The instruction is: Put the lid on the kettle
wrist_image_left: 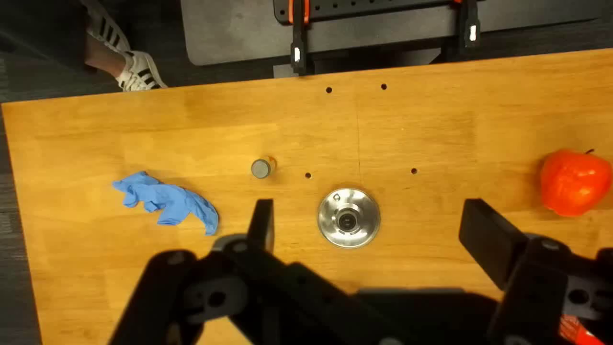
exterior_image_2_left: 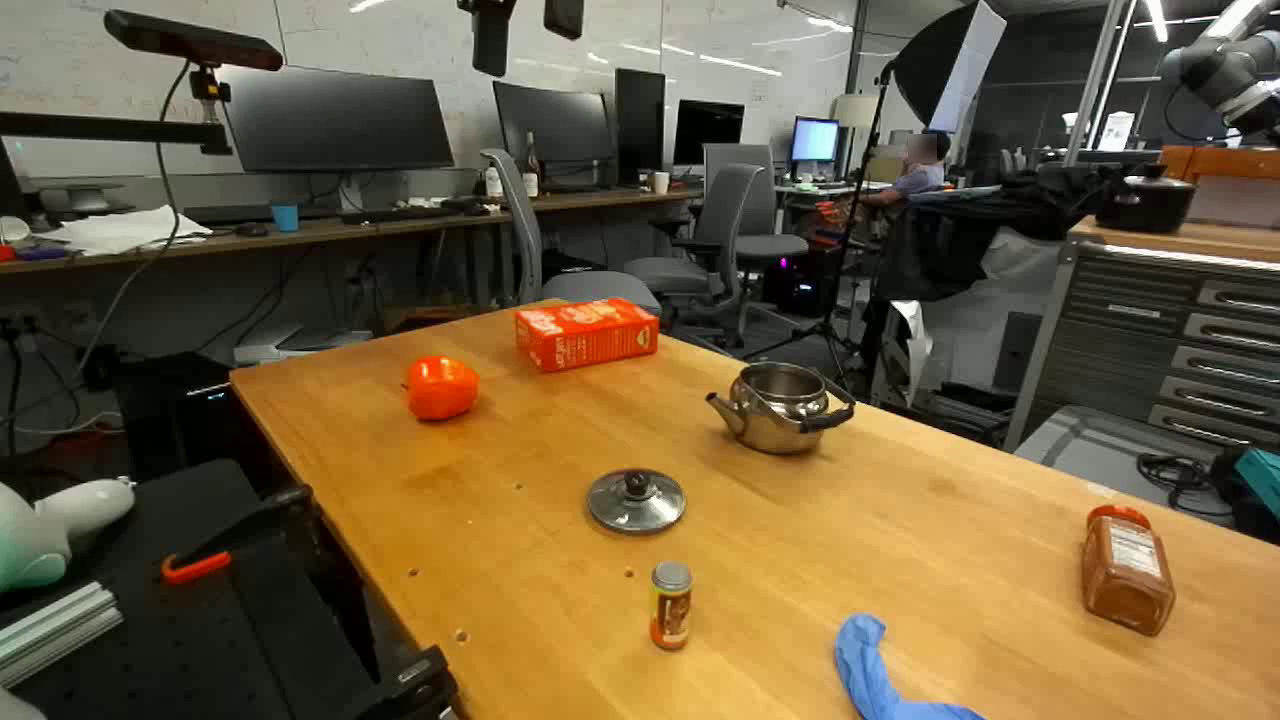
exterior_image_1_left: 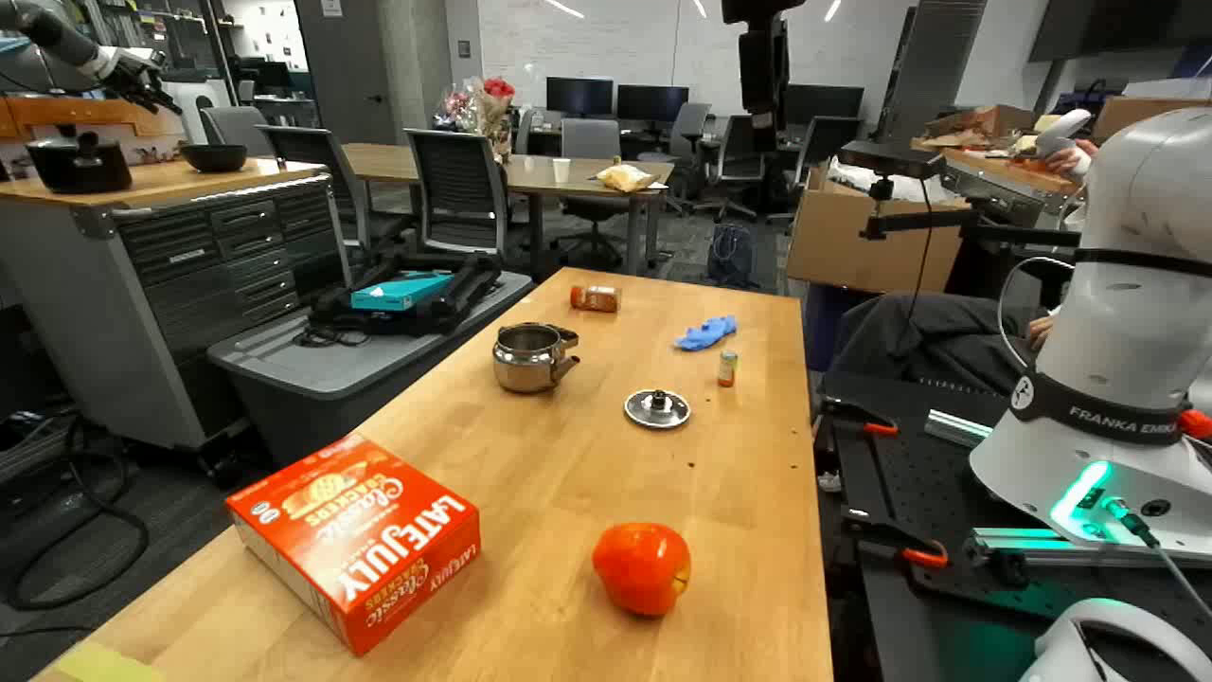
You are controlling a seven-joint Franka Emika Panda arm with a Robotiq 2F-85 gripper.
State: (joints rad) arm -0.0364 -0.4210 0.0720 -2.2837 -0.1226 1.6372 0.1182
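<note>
Silver on honey-coloured wood: pictured apart on a table, a lid lying flat, dark knob uppermost, and an uncovered kettle standing upright, with the covering, by all appearances, not yet begun. High above in both exterior views, a gripper with fingers spread wide, released, holding nothing; in the wrist view, with the lid framed between those fingers. Likeliest trouble from here: an off-centre descent onto the knob, tipping the lid or shoving it along the wood toward a small canister standing near. Also to fear: a shallow pinch on so slight a knob, with the lid slipping or tilting on the way across; or a landing fouled by the laid-over handle, leaving the lid askew or nudging the kettle out of place. Round, hence without a long axis across the table; only upright, through the knob, for the lid. Spout toward the side with the robot base, handle toward the end with a blue glove and, as far as visible, clear of the mouth.
</note>
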